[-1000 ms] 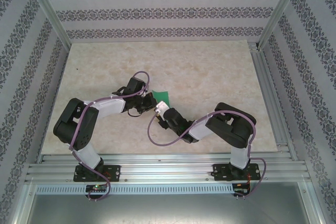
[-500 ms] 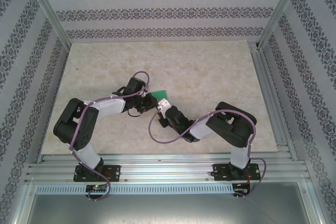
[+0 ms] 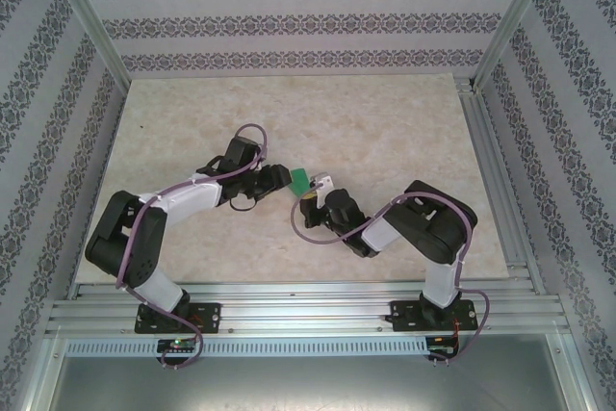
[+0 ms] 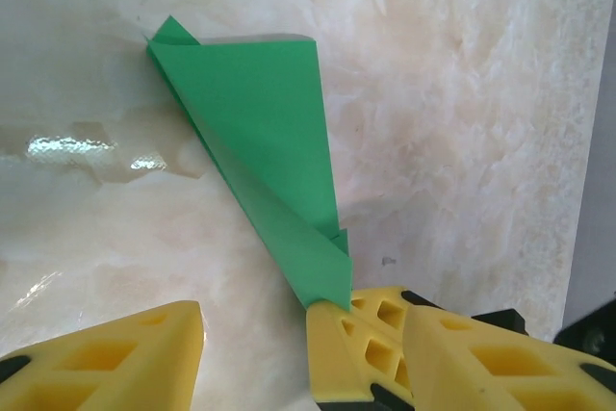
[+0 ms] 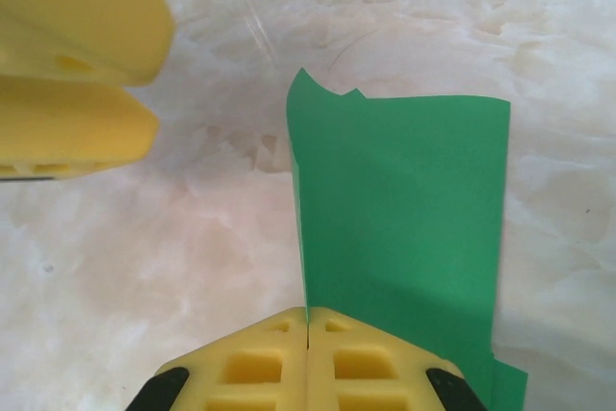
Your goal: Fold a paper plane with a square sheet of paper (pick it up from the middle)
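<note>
Out in the middle of the table, between the two arms, is the green paper, folded into a narrow pointed shape. Right gripper is pinched tight on one edge of it. Left gripper is just beside it, jaws apart, gripping nothing.

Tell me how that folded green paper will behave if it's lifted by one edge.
Probably light: the folded green paper is a thin sheet. Likely floppy away from its creases; its layers gape in the left wrist view. It might slip or tear, since the right claw pinches only an edge.
</note>
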{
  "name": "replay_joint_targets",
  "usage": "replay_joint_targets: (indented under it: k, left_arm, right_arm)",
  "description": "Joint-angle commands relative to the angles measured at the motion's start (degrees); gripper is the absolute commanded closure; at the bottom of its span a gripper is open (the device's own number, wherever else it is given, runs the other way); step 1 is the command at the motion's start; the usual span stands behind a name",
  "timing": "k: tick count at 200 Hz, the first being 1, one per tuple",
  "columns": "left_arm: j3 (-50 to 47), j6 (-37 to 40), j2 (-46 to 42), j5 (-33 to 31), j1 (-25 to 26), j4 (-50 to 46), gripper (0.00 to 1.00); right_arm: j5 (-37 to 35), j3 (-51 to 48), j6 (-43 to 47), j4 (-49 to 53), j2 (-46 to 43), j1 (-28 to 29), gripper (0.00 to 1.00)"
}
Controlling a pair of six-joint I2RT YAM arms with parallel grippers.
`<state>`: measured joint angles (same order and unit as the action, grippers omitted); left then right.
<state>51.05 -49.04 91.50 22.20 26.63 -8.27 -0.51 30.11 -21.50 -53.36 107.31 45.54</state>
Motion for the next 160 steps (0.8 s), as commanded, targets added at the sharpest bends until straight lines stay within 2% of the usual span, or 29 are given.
replay_joint_targets:
  k: [1, 34, 73, 160]
  left_arm:
    - [-0.9, 2.3, -1.2, -0.9, -0.5, 0.8, 0.41]
    - [-1.7, 4.2, -0.3, 0.9, -0.4, 3.6, 0.42]
    - [-0.5, 6.0, 2.8, 2.9, 0.3, 5.5, 0.50]
    - [4.2, 7.8, 9.8, 5.0, 1.9, 8.4, 0.61]
  right_arm:
    - [6.4, -1.2, -9.7, -5.9, -1.3, -1.8, 1.00]
    - [9.0, -1.5, -17.2, -7.6, -0.5, -4.0, 1.00]
    - [9.1, -1.4, -23.5, -7.7, 1.2, -5.7, 1.00]
    - [7.4, -1.9, -29.2, -4.8, 1.9, -7.0, 1.00]
